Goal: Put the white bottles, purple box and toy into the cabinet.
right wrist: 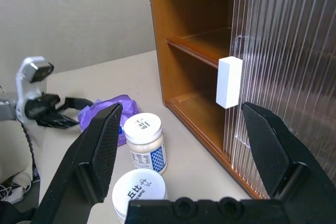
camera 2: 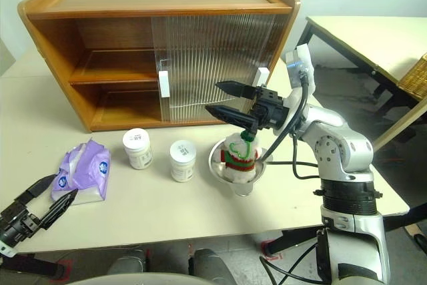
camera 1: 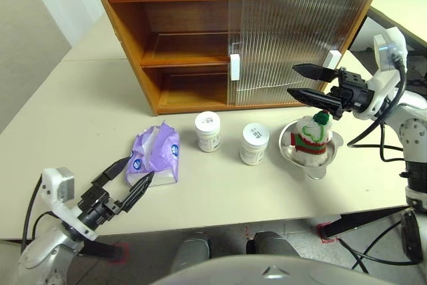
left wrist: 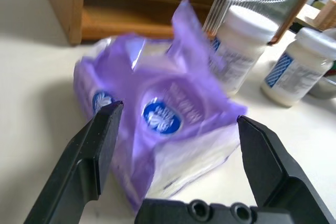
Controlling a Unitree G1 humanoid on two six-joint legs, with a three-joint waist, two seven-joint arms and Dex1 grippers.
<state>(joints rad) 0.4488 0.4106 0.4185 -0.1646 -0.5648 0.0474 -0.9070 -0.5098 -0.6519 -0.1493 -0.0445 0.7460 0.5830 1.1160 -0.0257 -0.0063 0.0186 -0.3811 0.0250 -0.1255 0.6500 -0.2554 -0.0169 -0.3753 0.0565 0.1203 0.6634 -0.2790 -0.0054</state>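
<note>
Purple box, a soft lilac plastic tissue pack with blue round logos (camera 1: pixel 155 153), lies on the pale table (camera 1: pixel 80 118) at the near left, left of the two squat white plastic bottles (camera 1: pixel 207 131) (camera 1: pixel 254 143). Left eye view: left gripper (camera 1: pixel 133 175) sits just near and left of the pack, black fingers spread, nothing held. Pack's long axis runs roughly near-to-far. Right gripper (camera 1: pixel 297 79) hangs well to the right, above the white plush toy in its red-and-green sweater (camera 1: pixel 312 139), which sits in a steel bowl (camera 1: pixel 331 153); fingers spread, empty.

Left wrist view: pack lies dead ahead between the open fingers (left wrist: pixel 97 145), not yet touched.

Right wrist view: fingers (right wrist: pixel 100 145) wide apart, pointing across the bottles toward the orange-brown wooden cabinet (right wrist: pixel 194 35), whose left half is open.

Judgement: left arm is far nearer the pack; a short advance would put it inside the jaws.
</note>
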